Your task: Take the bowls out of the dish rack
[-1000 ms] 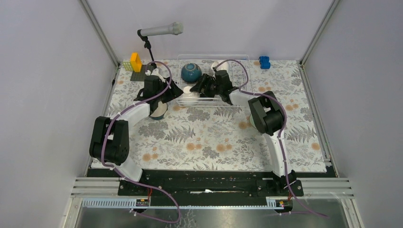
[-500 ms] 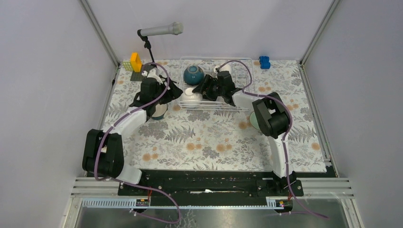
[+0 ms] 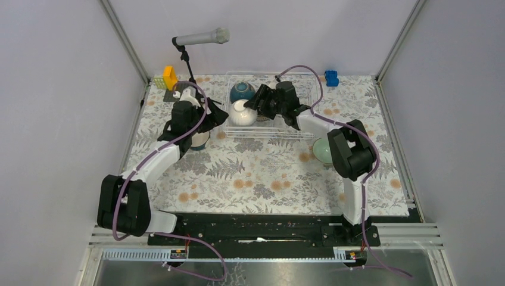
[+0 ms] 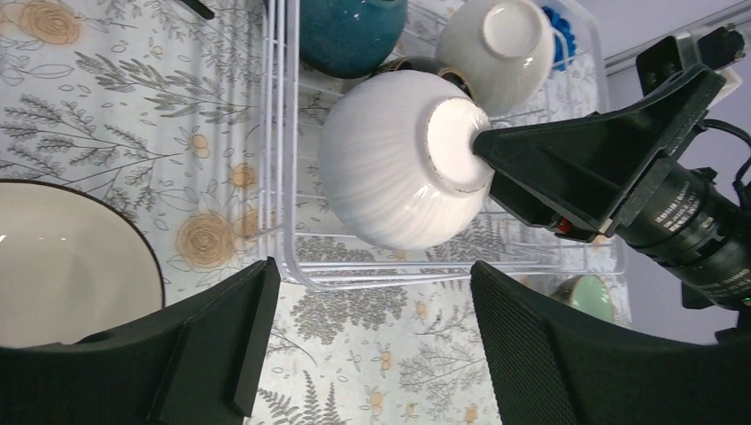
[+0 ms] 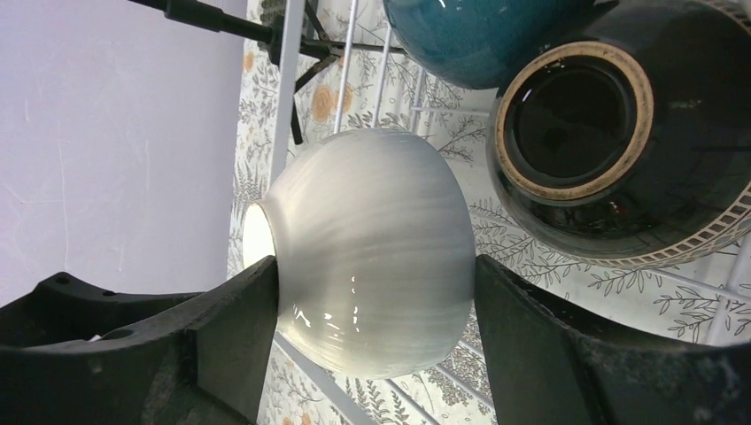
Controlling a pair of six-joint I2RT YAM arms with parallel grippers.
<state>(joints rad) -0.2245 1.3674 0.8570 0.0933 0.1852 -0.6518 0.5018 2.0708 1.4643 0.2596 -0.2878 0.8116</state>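
My right gripper (image 3: 255, 106) grips a white bowl (image 3: 242, 113) and holds it tilted above the left end of the white wire dish rack (image 3: 271, 136). In the right wrist view the white bowl (image 5: 372, 248) sits between the pads of my right gripper (image 5: 376, 305). A teal-blue bowl (image 5: 478, 35) and a dark brown bowl (image 5: 611, 133) lie upside down in the rack. My left gripper (image 4: 367, 354) is open and empty, just left of the rack (image 4: 283, 221). A second white bowl (image 4: 496, 49) is in the rack's far end.
A bowl with a cream inside and dark rim (image 4: 62, 266) stands on the cloth under my left arm. A mint green bowl (image 3: 322, 151) stands on the cloth right of the rack. A microphone stand (image 3: 187, 59), coloured blocks (image 3: 169, 78) and a blue block (image 3: 331, 78) are at the back.
My right gripper has lifted the white bowl off the rack floor and tilted it. My left arm has risen a little beside the rack.
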